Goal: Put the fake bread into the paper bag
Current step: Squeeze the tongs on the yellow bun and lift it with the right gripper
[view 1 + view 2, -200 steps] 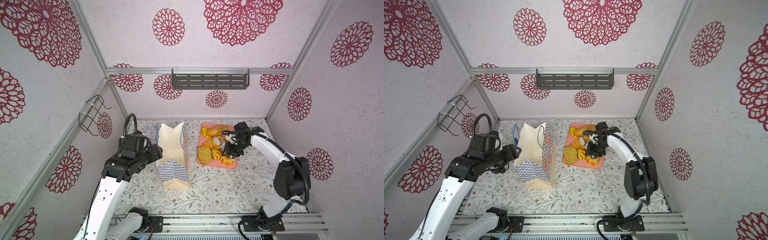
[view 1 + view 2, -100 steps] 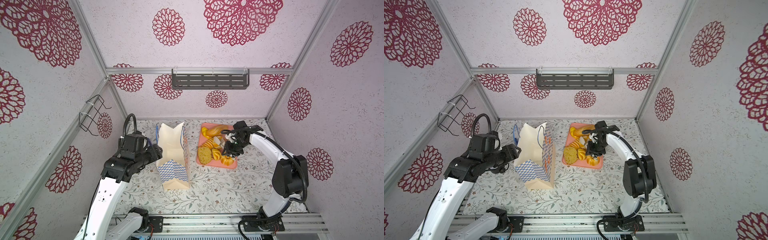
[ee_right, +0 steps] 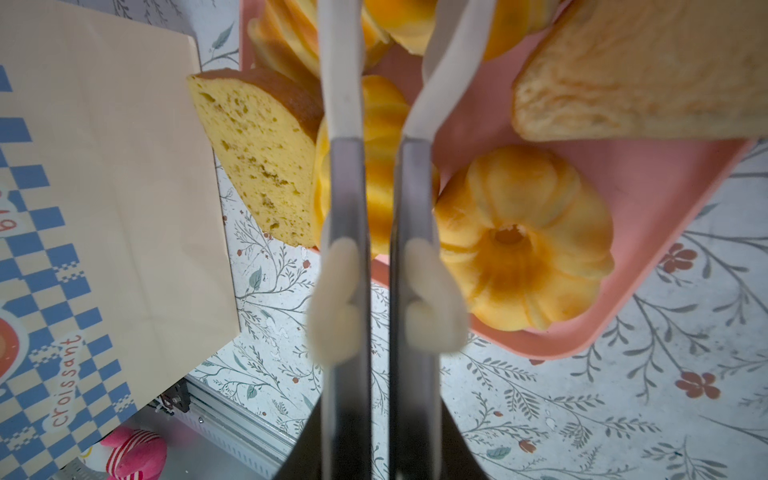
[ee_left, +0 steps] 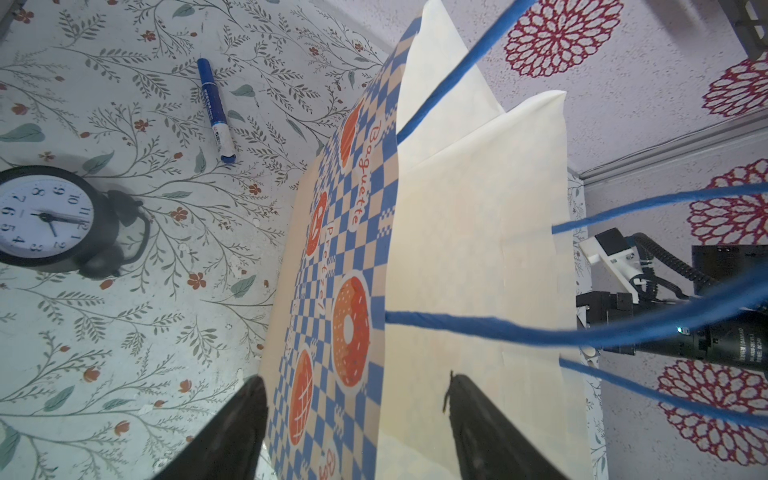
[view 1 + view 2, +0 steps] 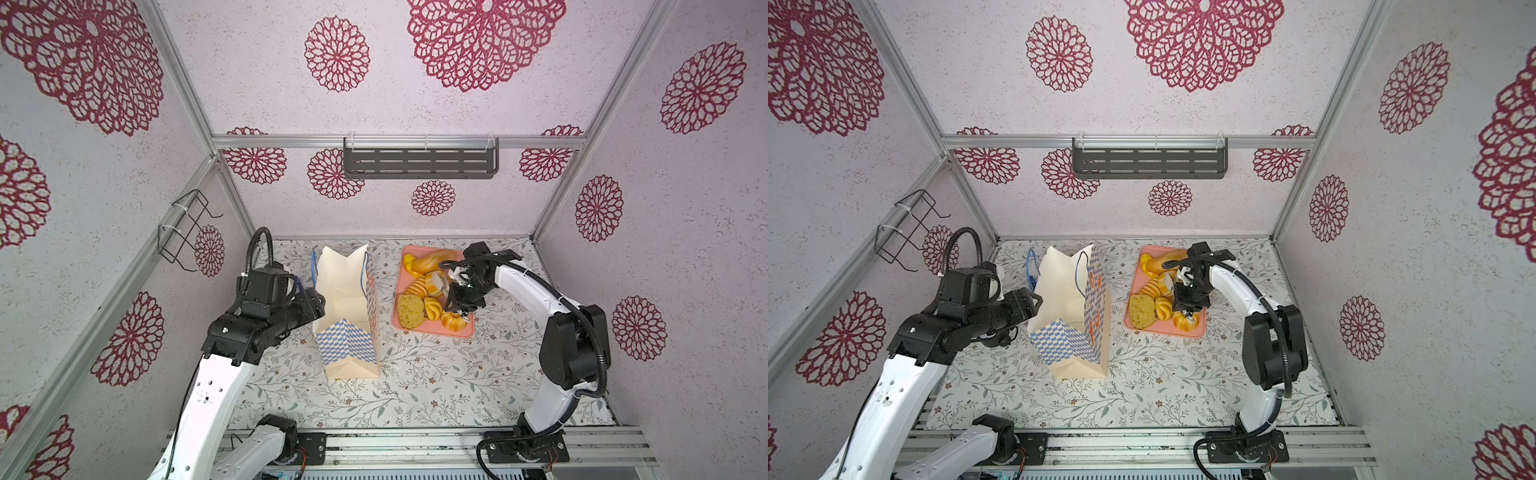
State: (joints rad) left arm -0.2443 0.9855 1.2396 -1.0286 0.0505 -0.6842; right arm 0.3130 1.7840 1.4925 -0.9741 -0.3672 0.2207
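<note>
R jaws closed in since, now pressed on tongs over golden ridged roll (image 3: 380, 166); L jaws spread astride bag (image 4: 457, 249) edge

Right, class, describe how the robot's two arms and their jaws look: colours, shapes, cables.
The left arm and right arm are white tubes with black joint housings, each with a black ribbed cable. The right jaws are dark and hold grey tongs with cream grips; the left jaws are dark, tapered.

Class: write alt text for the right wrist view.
The right gripper, holding tongs, is over a pink tray of toy breads: a ridged roll behind the tongs, a ring bun and a speckled slice either side. A checkered paper bag stands nearby.
</note>
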